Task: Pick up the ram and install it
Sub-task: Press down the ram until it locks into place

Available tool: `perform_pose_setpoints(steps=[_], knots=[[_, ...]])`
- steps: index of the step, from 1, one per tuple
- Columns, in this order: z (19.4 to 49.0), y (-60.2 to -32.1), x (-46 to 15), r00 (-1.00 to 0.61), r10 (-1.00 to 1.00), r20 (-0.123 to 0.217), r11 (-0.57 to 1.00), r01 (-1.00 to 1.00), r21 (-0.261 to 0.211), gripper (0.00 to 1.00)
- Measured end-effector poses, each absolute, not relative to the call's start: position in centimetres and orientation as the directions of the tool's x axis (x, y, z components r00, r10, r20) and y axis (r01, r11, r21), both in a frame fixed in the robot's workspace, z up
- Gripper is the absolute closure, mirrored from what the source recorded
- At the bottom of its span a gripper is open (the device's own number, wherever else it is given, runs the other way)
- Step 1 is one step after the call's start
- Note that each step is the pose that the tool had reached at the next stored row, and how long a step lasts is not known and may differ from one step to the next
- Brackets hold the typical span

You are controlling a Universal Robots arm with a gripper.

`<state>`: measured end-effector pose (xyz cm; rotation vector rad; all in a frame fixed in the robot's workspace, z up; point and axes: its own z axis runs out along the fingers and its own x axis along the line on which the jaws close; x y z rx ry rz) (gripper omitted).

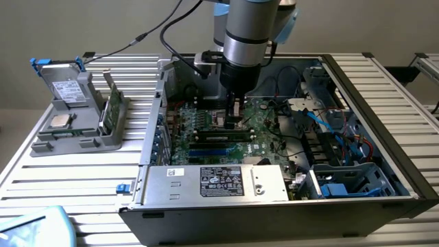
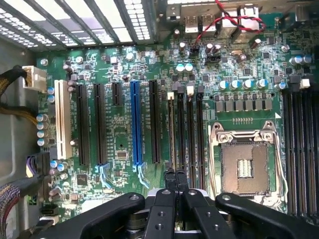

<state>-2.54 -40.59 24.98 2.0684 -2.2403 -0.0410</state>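
Observation:
A ram stick (image 1: 219, 137) with dark chips and a label sits edge-up in a black memory slot on the green motherboard (image 1: 205, 123) inside the open PC case. In the wrist view its thin top edge (image 2: 172, 129) runs along the slot beside the processor socket (image 2: 245, 167). My gripper (image 1: 233, 121) hangs straight down just above this stick, near its middle. The black fingers (image 2: 165, 199) are pressed together with nothing between them, so my gripper (image 2: 174, 180) is shut. I cannot tell whether the tips touch the stick.
Outside the case, at the exterior view's left, a grey holder (image 1: 48, 146) carries a boxy drive (image 1: 69, 90), a silver processor chip (image 1: 60, 122) and another green stick (image 1: 113, 109). The power supply (image 1: 213, 182), drive cage (image 1: 346, 180) and loose cables (image 1: 322, 121) crowd the case.

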Motion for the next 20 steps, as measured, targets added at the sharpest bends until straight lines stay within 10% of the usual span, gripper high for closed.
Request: perform_pose_setpoints(steps=[20], knots=[[24.75, -40.59, -2.55, -0.297, -0.952, 0.074, 0.301, -0.951, 0.063, 0.89]])
